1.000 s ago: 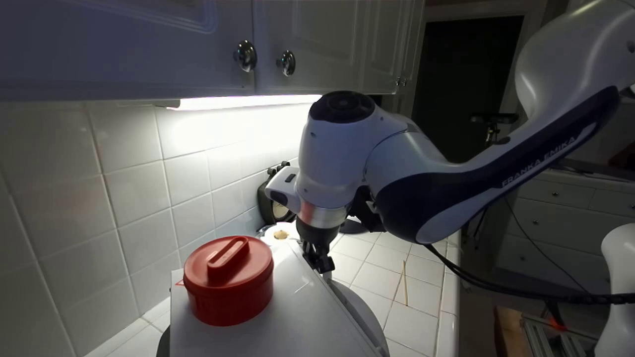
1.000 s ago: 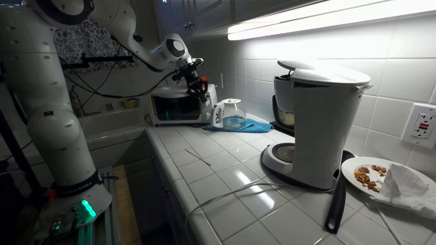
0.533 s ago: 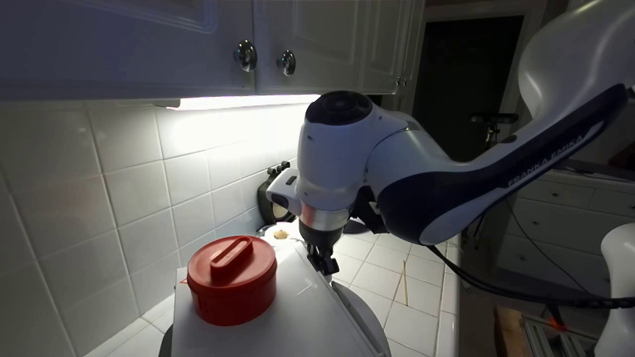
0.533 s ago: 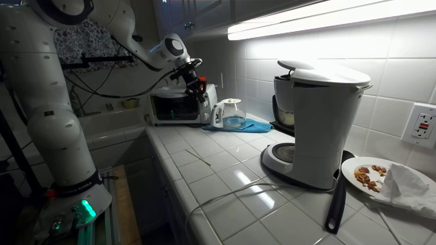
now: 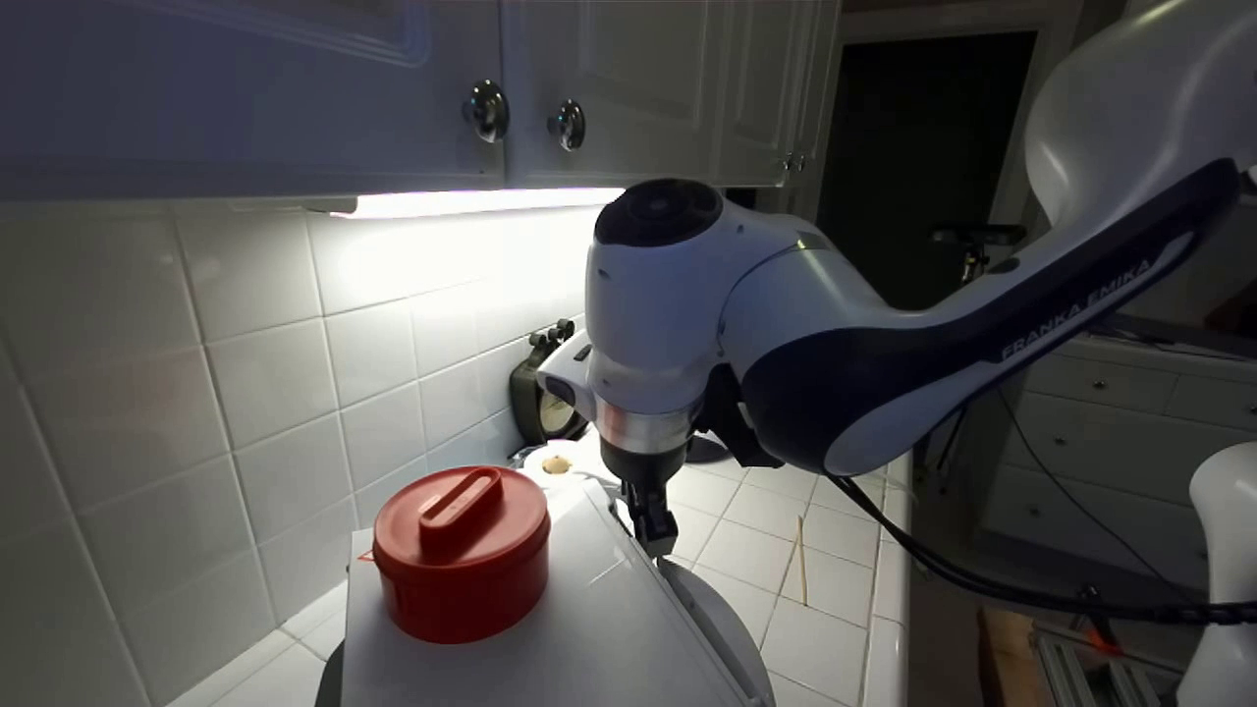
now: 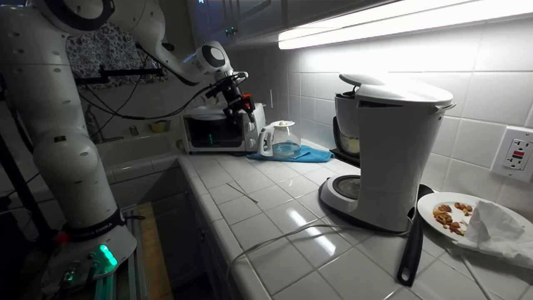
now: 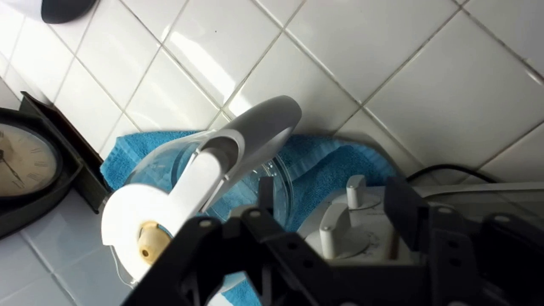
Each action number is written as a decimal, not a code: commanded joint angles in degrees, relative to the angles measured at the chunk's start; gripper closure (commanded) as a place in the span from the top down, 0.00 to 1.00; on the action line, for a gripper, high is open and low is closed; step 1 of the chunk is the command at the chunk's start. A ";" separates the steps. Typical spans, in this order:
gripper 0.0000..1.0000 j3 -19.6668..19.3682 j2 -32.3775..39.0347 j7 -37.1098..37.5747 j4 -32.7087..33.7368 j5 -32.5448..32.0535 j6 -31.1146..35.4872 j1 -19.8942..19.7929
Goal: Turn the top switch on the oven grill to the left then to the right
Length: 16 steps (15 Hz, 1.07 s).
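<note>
The white oven grill (image 6: 214, 134) stands at the far end of the counter, its glass door closed. Its control panel carries white knobs; the top switch (image 7: 335, 231) looks larger in the wrist view, with a lower knob (image 7: 356, 191) beyond it. My gripper (image 7: 332, 193) is open, one finger on either side of the knobs in that view and nothing gripped. In an exterior view the gripper (image 6: 240, 117) hangs in front of the panel near the top switch. From above the oven, the gripper (image 5: 656, 542) points down just past its front edge; the knobs are hidden there.
A red lidded container (image 5: 462, 555) sits on the oven. Beside the panel, a glass carafe (image 6: 286, 139) with a white handle rests on a blue towel (image 6: 312, 154). A clock (image 7: 25, 161) stands by the wall. Nearer are a coffee maker (image 6: 391, 166) and a plate (image 6: 431, 204).
The gripper's fingers have spread from shut to open, and the wrist has turned a little. The oven and red container shifted slightly sideways during the first half second.
</note>
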 commanded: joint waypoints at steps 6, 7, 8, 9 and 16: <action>1.00 -1.47 -0.63 -10.88 -1.67 22.04 9.05 -3.49; 1.00 -1.62 -0.70 -12.28 -1.90 23.84 10.04 -3.80; 1.00 -1.71 -0.71 -13.67 -2.08 25.58 10.74 -4.09; 0.99 -1.78 -0.72 -14.66 -2.31 27.02 11.47 -4.29; 0.57 -2.23 -0.59 -19.53 -3.09 32.58 15.19 -5.15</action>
